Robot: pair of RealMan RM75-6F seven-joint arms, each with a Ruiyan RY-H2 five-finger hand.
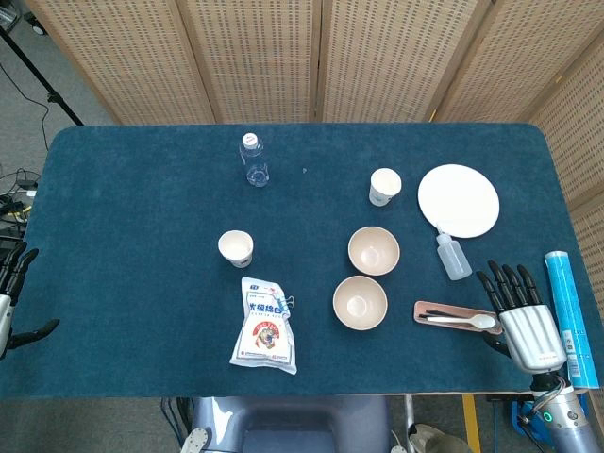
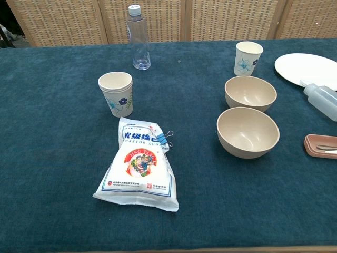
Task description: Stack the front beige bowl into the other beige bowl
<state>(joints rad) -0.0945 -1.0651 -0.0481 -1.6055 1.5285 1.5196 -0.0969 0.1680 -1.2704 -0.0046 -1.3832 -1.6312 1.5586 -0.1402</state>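
Two beige bowls sit upright on the blue table, one behind the other. The front bowl (image 1: pixel 360 303) (image 2: pixel 247 132) is nearer the table's front edge; the other bowl (image 1: pixel 374 251) (image 2: pixel 250 93) stands just behind it, a small gap between them. Both look empty. My right hand (image 1: pixel 522 315) hovers at the table's right front, fingers spread and holding nothing, well right of the bowls. My left hand (image 1: pixel 11 293) shows only partly at the left edge, fingers apart, far from the bowls. Neither hand appears in the chest view.
A pink tray with a white spoon (image 1: pixel 459 319) lies between the front bowl and my right hand. A squeeze bottle (image 1: pixel 452 253), white plate (image 1: pixel 459 200), two paper cups (image 1: pixel 385 186) (image 1: pixel 236 248), water bottle (image 1: pixel 253 159), clipped bag (image 1: pixel 266 326) and a blue tube (image 1: pixel 570 316) also lie about.
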